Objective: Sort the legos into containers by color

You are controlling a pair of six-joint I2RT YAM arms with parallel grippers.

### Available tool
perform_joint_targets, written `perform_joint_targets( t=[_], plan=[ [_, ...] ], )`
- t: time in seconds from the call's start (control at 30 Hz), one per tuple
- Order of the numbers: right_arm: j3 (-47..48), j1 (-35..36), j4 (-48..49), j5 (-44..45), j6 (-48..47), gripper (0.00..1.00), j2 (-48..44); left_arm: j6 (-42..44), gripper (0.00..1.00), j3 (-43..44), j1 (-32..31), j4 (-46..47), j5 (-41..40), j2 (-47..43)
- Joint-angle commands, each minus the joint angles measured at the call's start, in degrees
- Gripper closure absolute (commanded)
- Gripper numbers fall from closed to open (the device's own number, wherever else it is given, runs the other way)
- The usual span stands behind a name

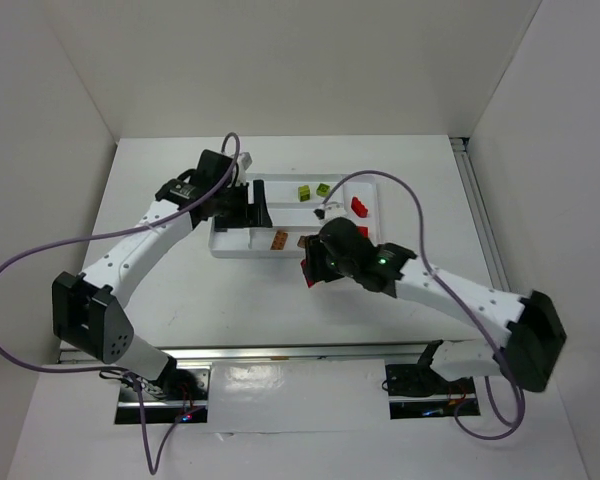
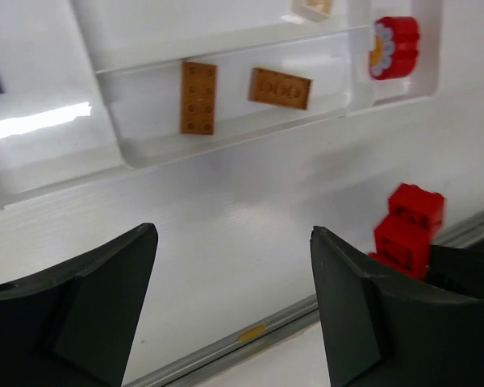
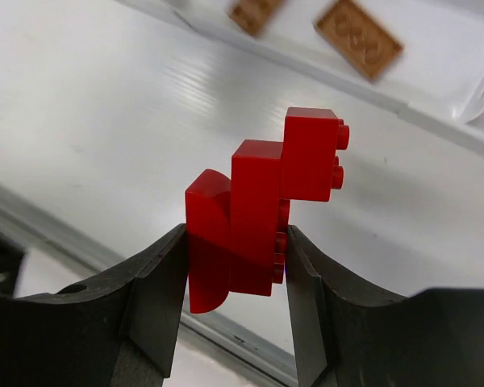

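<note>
While the right claw [image 3: 235, 238] pinches one red cluster [image 3: 258, 210] beside the tray [image 1: 230, 245], two orange legos [image 2: 198, 97] and two green legos [image 1: 304, 192] lie inside, left claw [image 2: 232, 234] spread.

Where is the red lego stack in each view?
Top external: the red lego stack sits just off the near rim of the tray, at the tip of the right arm.
Left wrist: the stack is at lower right, in front of the tray.
Right wrist: the stack is at centre, clamped in the right gripper.
Shared landmark: the two orange bricks in the tray's near compartment.
</note>
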Motion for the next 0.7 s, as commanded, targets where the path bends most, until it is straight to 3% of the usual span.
perform_joint_targets(
  t=[0.0, 0.2, 0.37, 0.47, 0.57, 0.67],
  plan=[
    [0.0, 0.7, -3.1, 0.7, -2.1, 0.67, -12.1, 2.1, 0.13, 3.4, 0.4, -1.2, 7.3, -0.4],
    [1.2, 0.7, -5.5, 1.7, -6.6, 0.67, -21.0, 1.3, 0.11, 6.1, -0.1, 2.5, 20.6, -1.7],
    [2.7, 0.7, -7.1, 2.5, -7.2, 0.67, -19.9, 0.6, 0.02, 8.9, -0.6, 4.4, 19.7, -4.8],
    [2.7, 0.7, -5.0, 2.5, -7.2, 0.67, -20.6, 0.0, 0.02, 10.1, -0.1, 4.4, 26.0, -4.9],
    [2.7, 0.7, -3.9, 3.8, -7.2, 0.67, -21.8, -3.3, 0.02, 8.1, -1.0, 6.7, 33.3, -3.5],
    [2.1, 0.7, -2.5, 3.8, -7.7, 0.67, -22.4, -6.8, 0.02, 3.6, -2.7, 11.5, 35.0, -4.1]
  ],
)
